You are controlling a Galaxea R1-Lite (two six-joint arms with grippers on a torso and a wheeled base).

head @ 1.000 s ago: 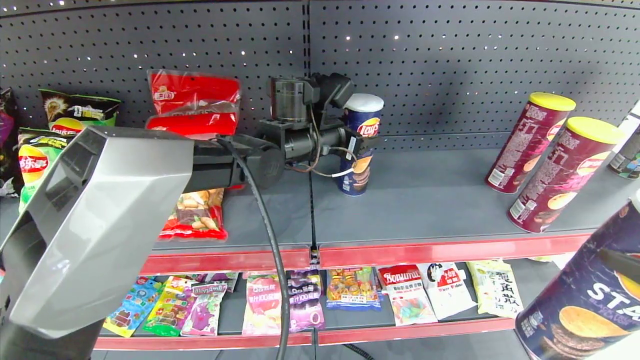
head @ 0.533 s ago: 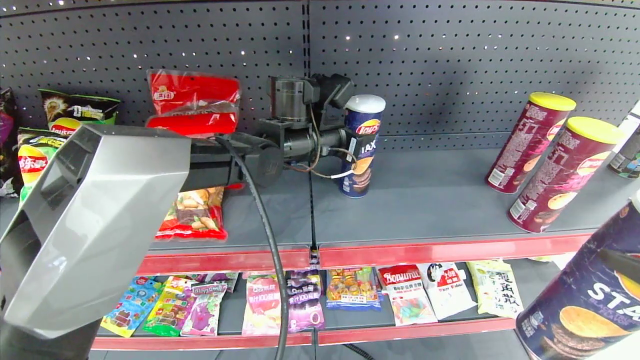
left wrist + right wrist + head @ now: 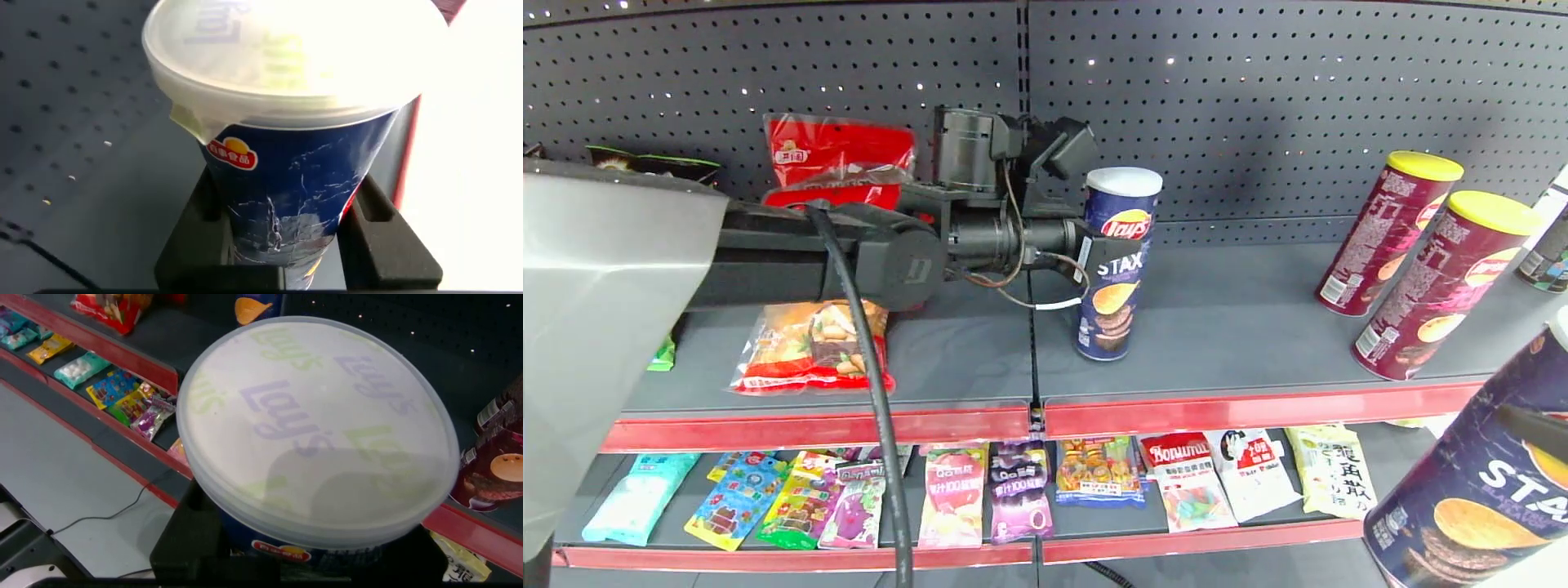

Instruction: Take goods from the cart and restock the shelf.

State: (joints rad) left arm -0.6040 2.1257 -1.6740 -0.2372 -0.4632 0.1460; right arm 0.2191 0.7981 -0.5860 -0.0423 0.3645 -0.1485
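Observation:
A blue chips can (image 3: 1115,261) with a white lid stands upright near the middle of the upper shelf (image 3: 1241,327), its base at or just above the board. My left gripper (image 3: 1104,260) comes in from the left and is shut on the can's middle. In the left wrist view the black fingers (image 3: 200,237) clamp the blue can (image 3: 302,188) under its lid. A second blue can (image 3: 1478,482) is at the lower right, in front of the shelf, with my right gripper (image 3: 319,559) shut on it below its white lid (image 3: 319,425).
Two maroon cans (image 3: 1388,233) (image 3: 1445,286) with yellow lids lean at the shelf's right. Red snack bags (image 3: 837,163) and a peanut bag (image 3: 817,347) are to the left. Bare board lies between the blue and maroon cans. Sweet packets (image 3: 1094,474) fill the lower shelf.
My left arm has brought the blue can forward towards the shelf's front edge and slightly to the right. The right arm and its can have stayed put.

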